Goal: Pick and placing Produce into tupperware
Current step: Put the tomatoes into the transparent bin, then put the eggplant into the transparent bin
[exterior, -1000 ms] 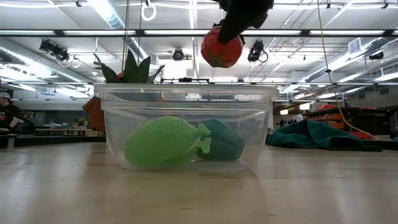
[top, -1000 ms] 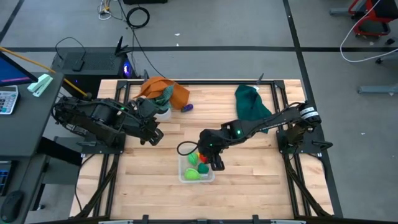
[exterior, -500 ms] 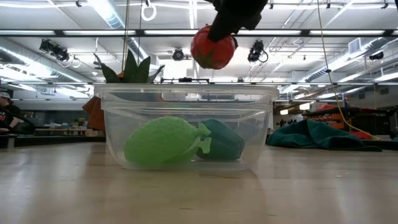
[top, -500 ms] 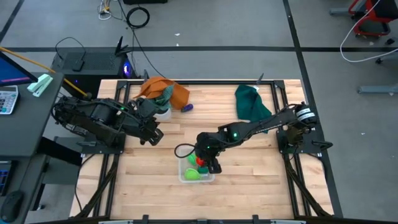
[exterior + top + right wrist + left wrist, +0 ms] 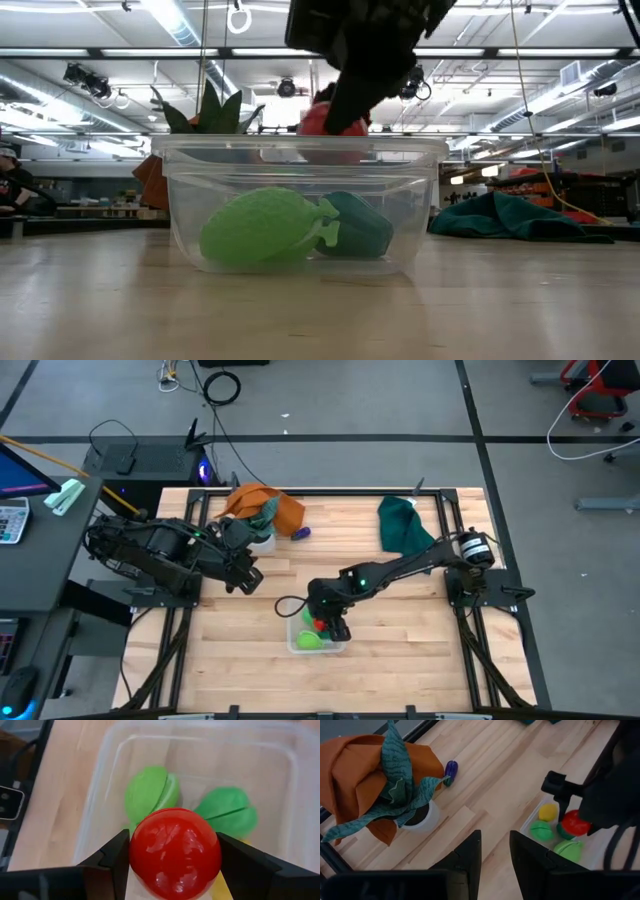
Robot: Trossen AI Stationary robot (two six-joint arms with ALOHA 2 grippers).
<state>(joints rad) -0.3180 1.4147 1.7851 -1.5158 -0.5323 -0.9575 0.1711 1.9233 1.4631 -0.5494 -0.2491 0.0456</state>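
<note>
My right gripper (image 5: pixel 322 623) hangs over the clear tupperware (image 5: pixel 338 646), shut on a red produce piece (image 5: pixel 175 852) that sits level with the container's rim (image 5: pixel 300 148). Inside lie green pieces (image 5: pixel 262 228) and a yellow one (image 5: pixel 547 812). A purple piece (image 5: pixel 301 533) rests on the table by the orange cloth. My left gripper (image 5: pixel 495 855) waits at the table's left, mostly closed, touching nothing. My right gripper pinches the red produce piece (image 5: pixel 175 851) between its two fingers (image 5: pixel 116 855), one on each side of its round body. The fingers come from above, pointing down. The piece is lifted clear, hanging at the tupperware's rim above the green pieces.
A small white pot with a plant (image 5: pixel 262 538) and an orange cloth (image 5: pixel 262 505) sit at the far left of the table. A dark green cloth (image 5: pixel 402 525) lies at the far right. Bare wood (image 5: pixel 230 640) spreads left of the tupperware.
My right gripper has moved toward the table's left and down over the tupperware, still shut on the red piece. The piece has dropped from well above the container to the level of its rim.
</note>
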